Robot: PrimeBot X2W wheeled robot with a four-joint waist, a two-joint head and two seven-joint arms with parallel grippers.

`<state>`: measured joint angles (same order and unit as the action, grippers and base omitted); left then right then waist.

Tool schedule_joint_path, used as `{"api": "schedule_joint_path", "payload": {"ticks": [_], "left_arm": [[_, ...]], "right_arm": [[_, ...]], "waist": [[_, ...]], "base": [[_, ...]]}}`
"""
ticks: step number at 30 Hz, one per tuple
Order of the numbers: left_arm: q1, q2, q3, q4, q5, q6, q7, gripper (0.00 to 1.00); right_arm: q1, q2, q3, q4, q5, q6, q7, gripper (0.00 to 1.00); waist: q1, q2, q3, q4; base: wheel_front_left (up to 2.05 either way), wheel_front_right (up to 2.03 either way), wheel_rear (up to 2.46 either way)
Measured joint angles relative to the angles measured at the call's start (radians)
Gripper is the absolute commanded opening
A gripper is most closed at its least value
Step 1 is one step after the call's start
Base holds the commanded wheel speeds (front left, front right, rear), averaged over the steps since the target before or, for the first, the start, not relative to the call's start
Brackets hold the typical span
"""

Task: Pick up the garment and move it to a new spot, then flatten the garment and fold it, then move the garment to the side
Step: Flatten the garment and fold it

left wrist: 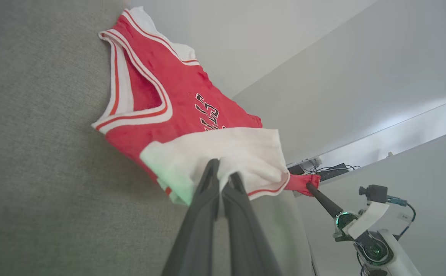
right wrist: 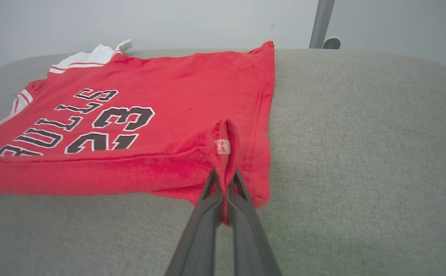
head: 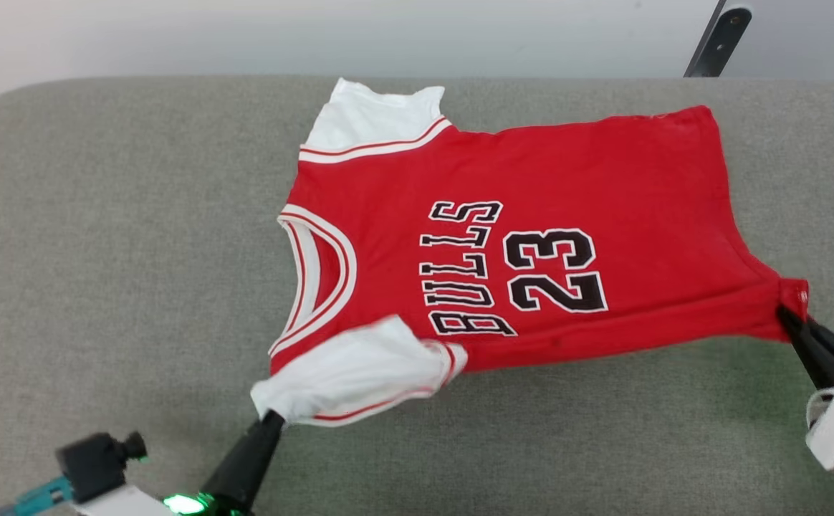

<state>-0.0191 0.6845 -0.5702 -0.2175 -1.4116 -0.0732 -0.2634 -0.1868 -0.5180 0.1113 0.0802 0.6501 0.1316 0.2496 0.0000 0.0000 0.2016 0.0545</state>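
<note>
The garment [head: 531,215], a red T-shirt with white sleeves and black-and-white "BULLS 23" lettering, lies front up on the grey cushioned surface [head: 102,251], collar to the left and hem to the right. My left gripper [head: 268,416] is shut on the near white sleeve [left wrist: 223,157], which is pulled up and toward me. My right gripper [head: 788,315] is shut on the near hem corner [right wrist: 223,145], lifting it off the surface. The garment's near edge is stretched between the two grips; its far side rests on the surface.
The grey surface has rounded far corners and a pale wall behind it. A dark post [head: 718,39] stands behind the far right. The left wrist view shows my right arm [left wrist: 364,230] and some cables on a ledge [left wrist: 322,168].
</note>
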Motion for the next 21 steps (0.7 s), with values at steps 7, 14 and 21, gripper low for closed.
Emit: {"api": "schedule_joint_path", "payload": {"ticks": [7,14,21], "left_arm": [[-0.04,-0.022,0.028,0.007,0.037,0.018,0.007,0.0],[-0.213,-0.073,0.02,0.137,0.085,0.008,0.036,0.0],[-0.373,-0.16,0.046,0.289,0.146,0.016,0.02,0.0]], "right_arm": [[0.068,0.098,-0.113,-0.162,-0.081,0.0,0.127,0.0],[-0.018,0.15,-0.15,-0.119,-0.128,0.0,0.166,0.0],[-0.118,0.171,-0.184,-0.006,-0.159,0.0,0.152,0.0]], "waist": [[0.0,0.0,0.022,-0.003],[0.0,0.0,0.06,-0.002],[0.0,0.0,0.106,0.005]], "base": [[0.0,0.0,0.0],[0.0,0.0,0.0],[0.0,0.0,0.0]]}}
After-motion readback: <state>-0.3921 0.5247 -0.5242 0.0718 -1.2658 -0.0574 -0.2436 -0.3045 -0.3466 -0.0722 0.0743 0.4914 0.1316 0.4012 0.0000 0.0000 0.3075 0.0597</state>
